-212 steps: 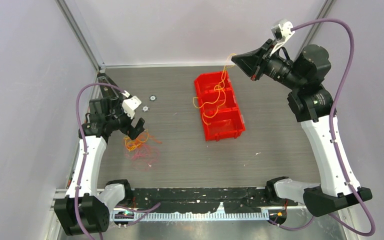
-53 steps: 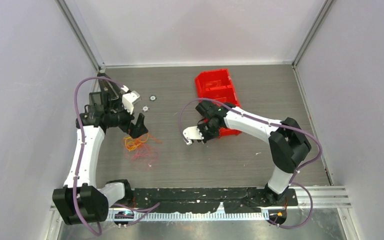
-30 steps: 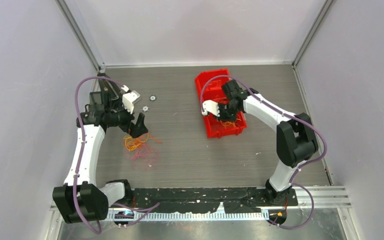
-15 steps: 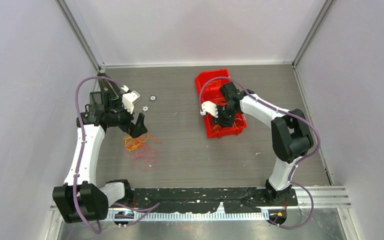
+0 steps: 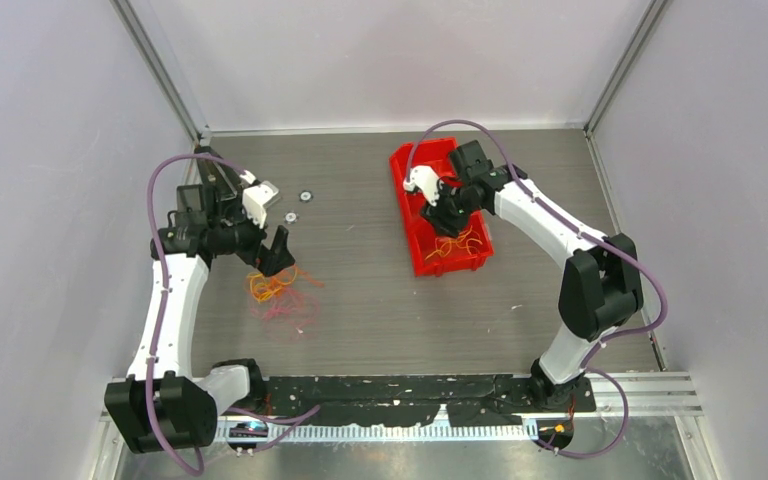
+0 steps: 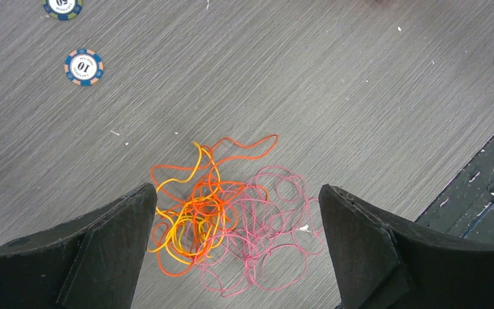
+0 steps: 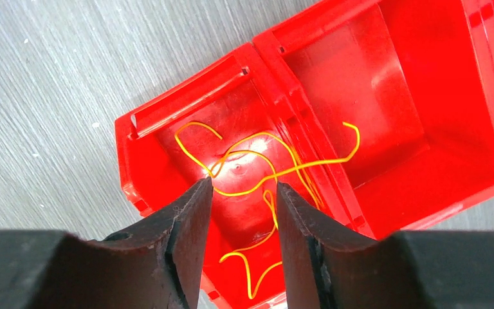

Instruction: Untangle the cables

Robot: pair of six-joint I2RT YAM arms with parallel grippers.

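Note:
A tangle of thin orange, yellow and pink cables (image 6: 225,222) lies on the grey table; it also shows in the top view (image 5: 278,290). My left gripper (image 6: 235,248) hangs above it, jaws wide open and empty, one on each side of the tangle (image 5: 276,256). One yellow cable (image 7: 267,174) lies loose in the near compartment of the red bin (image 7: 167,174), also seen from above (image 5: 455,243). My right gripper (image 7: 243,193) is above that compartment, jaws a little apart, holding nothing (image 5: 448,205).
The red bin (image 5: 412,165) has three compartments and stands at the table's middle back. Two poker chips (image 6: 83,66) (image 5: 305,196) lie left of it, near the left arm. A black strip runs along the table's near edge (image 5: 400,385).
My right gripper carried the yellow cable from high above down into the bin, let it go, and has since risen toward the bin's far end. The left gripper stayed over the tangle.

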